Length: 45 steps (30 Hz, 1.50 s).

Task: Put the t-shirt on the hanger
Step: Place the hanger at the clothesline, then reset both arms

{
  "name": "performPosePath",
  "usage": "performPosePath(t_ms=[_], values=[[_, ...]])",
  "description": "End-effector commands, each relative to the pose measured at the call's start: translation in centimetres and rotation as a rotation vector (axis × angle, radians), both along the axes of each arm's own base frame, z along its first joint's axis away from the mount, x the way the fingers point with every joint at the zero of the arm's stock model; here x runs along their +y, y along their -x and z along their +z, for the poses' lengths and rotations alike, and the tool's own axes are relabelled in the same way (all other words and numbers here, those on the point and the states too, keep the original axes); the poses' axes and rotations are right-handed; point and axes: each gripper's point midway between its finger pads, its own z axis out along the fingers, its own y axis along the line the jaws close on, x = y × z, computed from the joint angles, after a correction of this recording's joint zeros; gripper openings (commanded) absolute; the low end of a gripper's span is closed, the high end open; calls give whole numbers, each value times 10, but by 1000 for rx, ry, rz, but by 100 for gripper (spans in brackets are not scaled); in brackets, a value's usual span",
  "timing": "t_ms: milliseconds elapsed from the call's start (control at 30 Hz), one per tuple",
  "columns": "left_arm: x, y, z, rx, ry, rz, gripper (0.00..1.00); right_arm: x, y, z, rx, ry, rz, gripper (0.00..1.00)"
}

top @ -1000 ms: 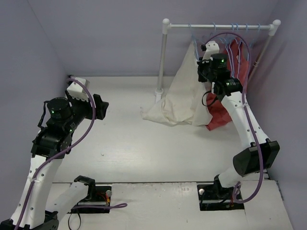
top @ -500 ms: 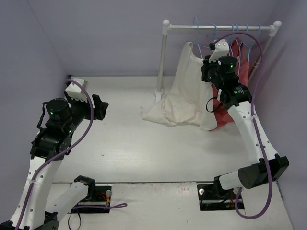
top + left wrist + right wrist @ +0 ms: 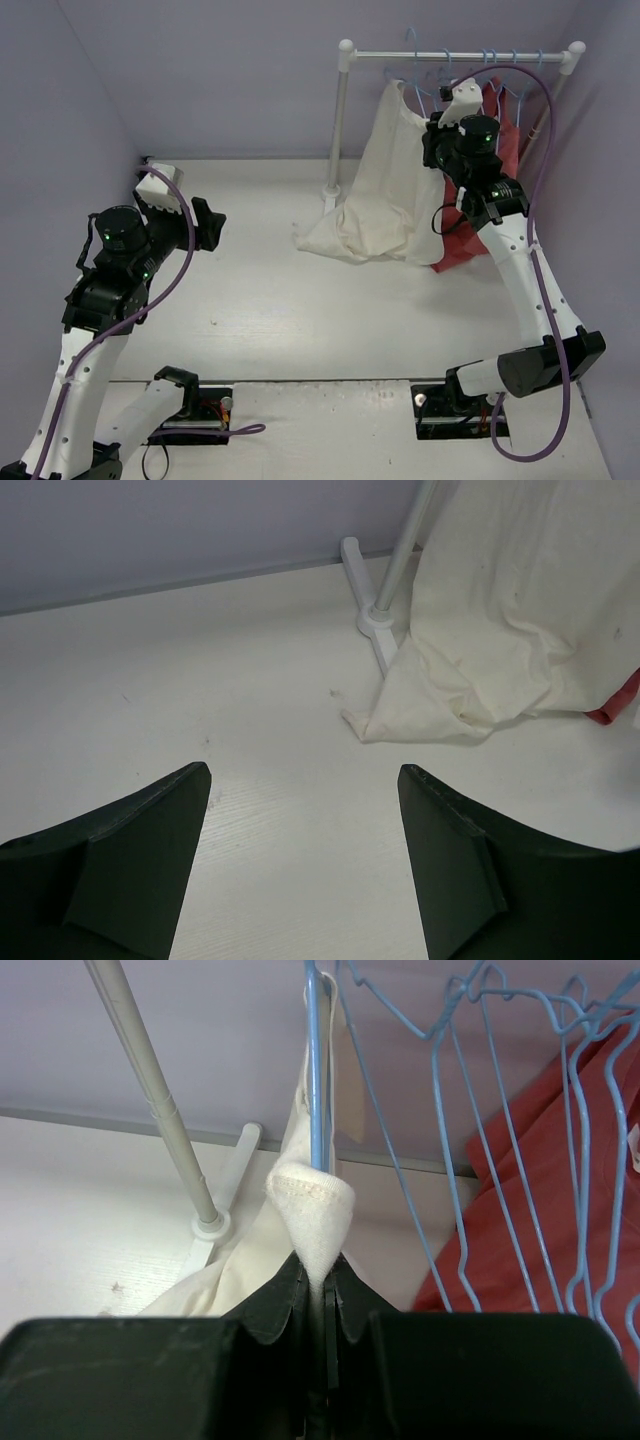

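The cream t-shirt [image 3: 378, 190] hangs from near the rail, and its lower part pools on the table. My right gripper [image 3: 432, 128] is shut on a folded edge of the t-shirt [image 3: 312, 1205], held up against a light-blue wire hanger [image 3: 316, 1070]. That hanger [image 3: 412, 62] is lifted, its hook above the rail's left part, with the shirt's top draped by it. My left gripper [image 3: 214, 224] is open and empty above the table at the left, well away from the shirt. In the left wrist view the left gripper [image 3: 303, 768] faces the shirt's hem [image 3: 440, 705].
A white rack [image 3: 341, 120] stands at the back with a top rail [image 3: 460, 55]. Several more blue hangers [image 3: 500, 1110] and a red-coral garment [image 3: 465, 235] hang to the right. The rack's foot [image 3: 365, 590] lies beside the shirt. Purple walls close in on both sides.
My right gripper has risen and moved right toward the rail, lifting the t-shirt's top with it. The left arm has stayed still.
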Motion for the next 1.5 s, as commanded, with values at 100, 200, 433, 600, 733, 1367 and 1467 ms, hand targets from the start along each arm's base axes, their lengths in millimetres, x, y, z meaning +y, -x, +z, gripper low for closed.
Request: performPosePath(t_ms=[100, 200, 433, 600, 733, 1367, 1467], values=[[-1, 0, 20, -70, 32, -2, 71, 19, -26, 23, -133, -94, 41, 0], [-1, 0, 20, -68, 33, -2, 71, 23, -34, 16, -119, -97, 51, 0], [-2, 0, 15, -55, 39, -3, 71, 28, -42, 0, -85, -103, 58, 0], [-3, 3, 11, -46, 51, -9, 71, 31, -33, -16, -54, -105, 72, 21], [1, 8, 8, -45, 41, 0, 71, 25, -11, -14, -68, -94, 65, 57], [34, 57, 13, -68, -14, 97, 71, -66, 188, 39, -425, -146, -108, 100], [43, 64, 8, -78, -23, 136, 71, -85, 202, 26, -437, -160, -194, 100]])
